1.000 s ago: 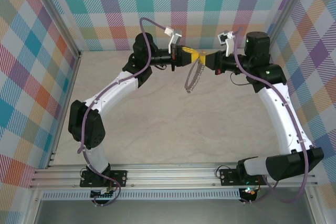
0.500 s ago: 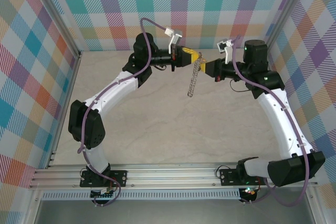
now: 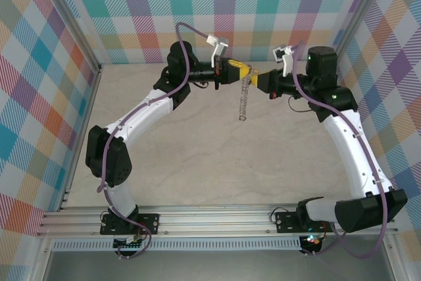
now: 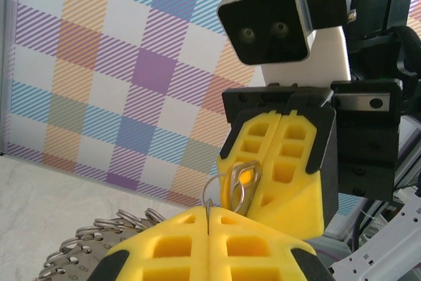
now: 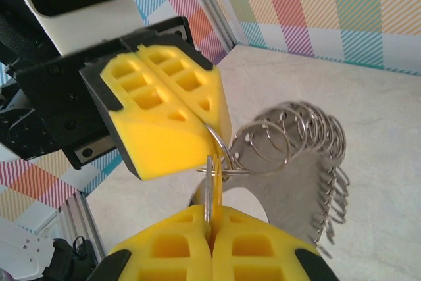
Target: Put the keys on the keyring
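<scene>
Silvery ring-link keyring [image 3: 244, 97] dangles from the pinching left claw [image 3: 245, 70] while the right claw [image 3: 256, 77] nips the flat key [image 4: 241, 179].

Two grippers are showing, the left gripper [image 3: 247, 70] and the right gripper [image 3: 258, 80]. One key [image 5: 210, 192] and one keyring [image 3: 243, 100] are showing too.

I get bright, even light from above on the overhead feed; the counter [image 3: 197, 162] shows only faint, soft shadows and no glare. On the right wrist feed the keyring [image 5: 332, 137] shows a flat grey metal plate, and the closest parts at the bottom edge look slightly soft.
</scene>
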`<state>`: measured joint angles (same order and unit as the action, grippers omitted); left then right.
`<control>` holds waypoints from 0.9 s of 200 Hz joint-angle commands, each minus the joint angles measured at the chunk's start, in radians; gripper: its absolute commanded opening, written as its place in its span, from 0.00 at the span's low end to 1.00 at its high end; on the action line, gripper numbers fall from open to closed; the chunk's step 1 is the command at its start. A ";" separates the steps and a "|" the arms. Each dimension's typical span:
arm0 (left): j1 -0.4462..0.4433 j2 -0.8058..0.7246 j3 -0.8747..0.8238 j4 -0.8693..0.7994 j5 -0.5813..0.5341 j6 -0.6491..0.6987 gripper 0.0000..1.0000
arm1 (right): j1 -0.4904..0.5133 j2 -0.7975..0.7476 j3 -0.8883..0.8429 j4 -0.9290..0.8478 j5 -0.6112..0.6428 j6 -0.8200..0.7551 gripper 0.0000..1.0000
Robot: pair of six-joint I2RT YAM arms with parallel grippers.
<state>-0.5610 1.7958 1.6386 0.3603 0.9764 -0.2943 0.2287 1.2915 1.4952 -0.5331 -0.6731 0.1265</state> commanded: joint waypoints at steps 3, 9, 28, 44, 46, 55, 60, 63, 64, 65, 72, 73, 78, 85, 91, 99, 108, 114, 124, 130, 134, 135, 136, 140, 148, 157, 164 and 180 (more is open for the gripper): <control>-0.004 -0.030 0.029 0.020 0.013 0.014 0.00 | -0.005 0.016 0.047 0.005 -0.019 -0.001 0.00; -0.004 -0.030 0.029 0.020 0.013 0.014 0.00 | -0.005 0.015 0.047 0.003 -0.019 -0.002 0.00; -0.004 -0.033 0.027 0.019 0.010 0.015 0.00 | -0.005 0.011 0.038 -0.002 -0.014 -0.007 0.00; -0.003 -0.034 0.027 0.017 -0.002 0.015 0.00 | -0.005 0.005 0.027 -0.004 -0.005 -0.011 0.00; -0.003 -0.033 0.027 0.017 -0.003 0.016 0.00 | -0.005 0.004 0.025 -0.004 -0.004 -0.011 0.00; -0.002 -0.035 0.026 0.013 -0.018 0.016 0.00 | -0.005 0.001 0.020 -0.004 0.003 -0.011 0.00; -0.002 -0.037 0.025 0.010 -0.030 0.016 0.00 | -0.005 -0.001 0.017 -0.003 0.007 -0.011 0.00; -0.002 -0.036 0.024 0.008 -0.037 0.017 0.00 | -0.006 -0.001 0.016 -0.004 0.009 -0.010 0.00; -0.002 -0.036 0.024 0.008 -0.038 0.017 0.00 | -0.006 -0.001 0.015 -0.005 0.011 -0.010 0.00; -0.002 -0.036 0.023 0.008 -0.040 0.016 0.00 | -0.006 -0.001 0.015 -0.005 0.011 -0.010 0.00; 0.000 -0.038 0.021 0.007 -0.050 0.017 0.00 | -0.006 -0.001 0.014 -0.006 0.018 -0.007 0.00; 0.000 -0.038 0.021 0.008 -0.051 0.017 0.00 | -0.006 0.001 0.014 -0.006 0.019 -0.007 0.00; 0.002 -0.039 0.020 0.006 -0.062 0.017 0.02 | -0.007 0.001 0.014 -0.009 0.022 -0.004 0.00; 0.003 -0.040 0.020 0.002 -0.081 0.016 0.09 | -0.008 0.003 0.015 -0.011 0.025 -0.004 0.00; 0.006 -0.042 0.015 0.002 -0.095 0.014 0.16 | -0.008 0.005 0.014 -0.014 0.026 -0.004 0.00; 0.010 -0.045 0.011 0.005 -0.114 0.011 0.27 | -0.009 0.007 0.014 -0.018 0.029 -0.003 0.00; 0.016 -0.051 0.004 0.005 -0.138 0.005 0.40 | -0.012 0.013 0.014 -0.026 0.034 -0.002 0.00; 0.020 -0.056 -0.001 0.008 -0.148 0.002 0.48 | -0.015 0.015 0.014 -0.032 0.035 -0.001 0.00; 0.029 -0.064 -0.011 0.011 -0.166 -0.004 0.57 | -0.017 0.018 0.010 -0.037 0.037 0.002 0.00; 0.034 -0.070 -0.015 0.009 -0.178 -0.006 0.60 | -0.020 0.020 0.007 -0.038 0.040 0.004 0.00; 0.037 -0.075 -0.019 0.007 -0.186 -0.006 0.63 | -0.021 0.021 0.004 -0.039 0.039 0.005 0.00; 0.039 -0.076 -0.020 0.007 -0.188 -0.007 0.63 | -0.022 0.022 0.004 -0.041 0.039 0.006 0.00; 0.040 -0.077 -0.021 0.008 -0.189 -0.007 0.64 | -0.023 0.023 0.004 -0.041 0.039 0.006 0.00; 0.044 -0.083 -0.025 0.006 -0.194 -0.008 0.67 | -0.024 0.024 0.001 -0.042 0.039 0.006 0.00; 0.054 -0.093 -0.034 0.004 -0.207 -0.008 0.72 | -0.027 0.025 -0.004 -0.042 0.040 0.011 0.00; 0.063 -0.108 -0.051 0.000 -0.227 -0.009 0.77 | -0.031 0.025 -0.010 -0.041 0.040 0.015 0.00; 0.070 -0.122 -0.069 0.005 -0.244 -0.011 0.82 | -0.032 0.028 -0.013 -0.043 0.039 0.018 0.00; 0.083 -0.154 -0.112 0.007 -0.296 -0.012 0.89 | -0.035 0.036 -0.016 -0.052 0.041 0.021 0.00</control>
<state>-0.5030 1.7260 1.5757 0.3424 0.7670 -0.3038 0.2020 1.3163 1.4914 -0.5823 -0.6277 0.1349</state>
